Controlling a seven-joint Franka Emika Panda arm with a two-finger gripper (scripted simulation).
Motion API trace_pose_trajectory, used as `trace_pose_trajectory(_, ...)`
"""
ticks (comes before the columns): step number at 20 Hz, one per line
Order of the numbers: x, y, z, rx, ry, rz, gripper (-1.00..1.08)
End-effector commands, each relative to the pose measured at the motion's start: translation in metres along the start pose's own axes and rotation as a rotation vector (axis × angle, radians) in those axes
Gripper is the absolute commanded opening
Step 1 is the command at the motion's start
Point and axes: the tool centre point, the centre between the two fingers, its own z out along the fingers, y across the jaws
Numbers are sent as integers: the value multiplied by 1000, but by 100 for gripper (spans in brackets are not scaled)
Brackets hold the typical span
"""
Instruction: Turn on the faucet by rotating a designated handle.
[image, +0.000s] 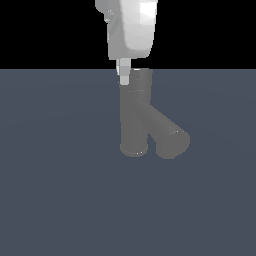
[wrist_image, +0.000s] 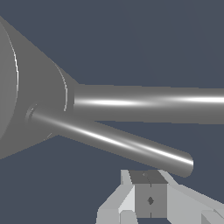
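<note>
The dull grey Y-shaped faucet (image: 134, 120) stands upright in the middle of the exterior view, its thick slanted spout (image: 167, 135) running down toward that view's right. My white gripper (image: 124, 77) hangs from above with its fingers at the faucet's top, on the exterior view's left side of it. In the wrist view the faucet's cap (wrist_image: 26, 92) looms close, the thick spout (wrist_image: 148, 104) runs away from it, and the thin shiny handle (wrist_image: 109, 140) juts out from the cap. My gripper (wrist_image: 150, 199) sits just beside the handle's free end, fingers together and holding nothing. The handle is not discernible in the exterior view.
The faucet stands on a flat blue-grey floor (image: 60, 190) that spreads in all directions. Black background lies beyond its far edge.
</note>
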Motion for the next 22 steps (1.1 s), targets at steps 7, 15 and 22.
trace_pose_trajectory(7, 49, 2, 0, -1, 0, 15, -100)
trace_pose_trajectory(15, 95, 4, 0, -2, 0, 25, -100)
trace_pose_trajectory(22, 90, -9, 0, -6, -1, -20, -100)
